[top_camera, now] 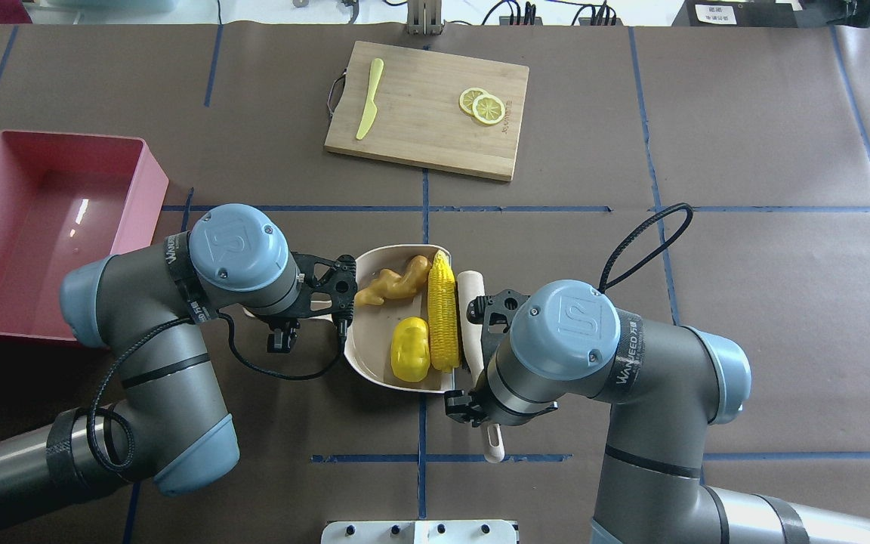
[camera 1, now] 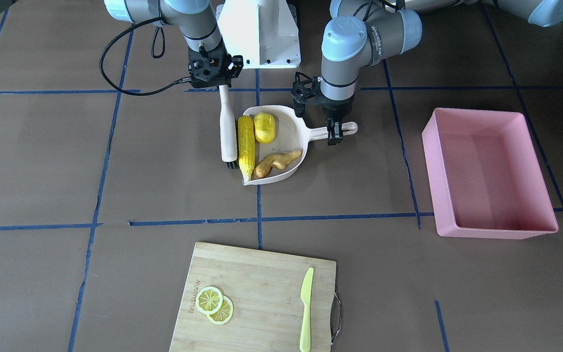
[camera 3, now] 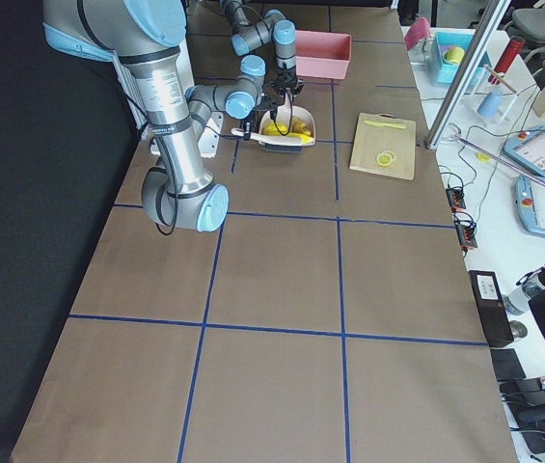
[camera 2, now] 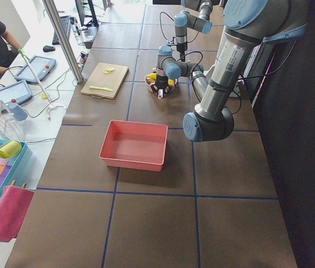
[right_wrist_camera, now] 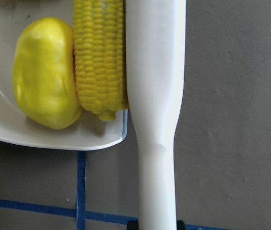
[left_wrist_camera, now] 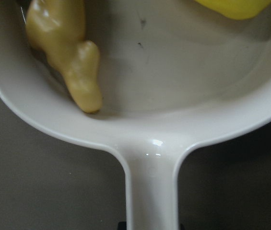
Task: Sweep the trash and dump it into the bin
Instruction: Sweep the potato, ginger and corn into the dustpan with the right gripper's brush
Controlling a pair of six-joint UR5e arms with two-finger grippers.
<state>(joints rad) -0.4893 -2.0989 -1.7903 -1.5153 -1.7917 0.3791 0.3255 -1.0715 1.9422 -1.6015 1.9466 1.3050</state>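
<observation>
Grey arms (top_camera: 171, 378) with pale-blue joint caps (top_camera: 237, 242) (black cables (top_camera: 646, 242) looped).

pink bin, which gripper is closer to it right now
Left. The left gripper holds the dustpan by its handle, on the side facing the pink bin; the right gripper holds the brush across the dustpan, farther away.

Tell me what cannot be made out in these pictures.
- Right hand: front view, its own black mount covers the fingers.
- Brush bristles: right wrist view, cut off by the top edge.
- Trash in the dustpan: both side views, too small to tell apart.
</observation>
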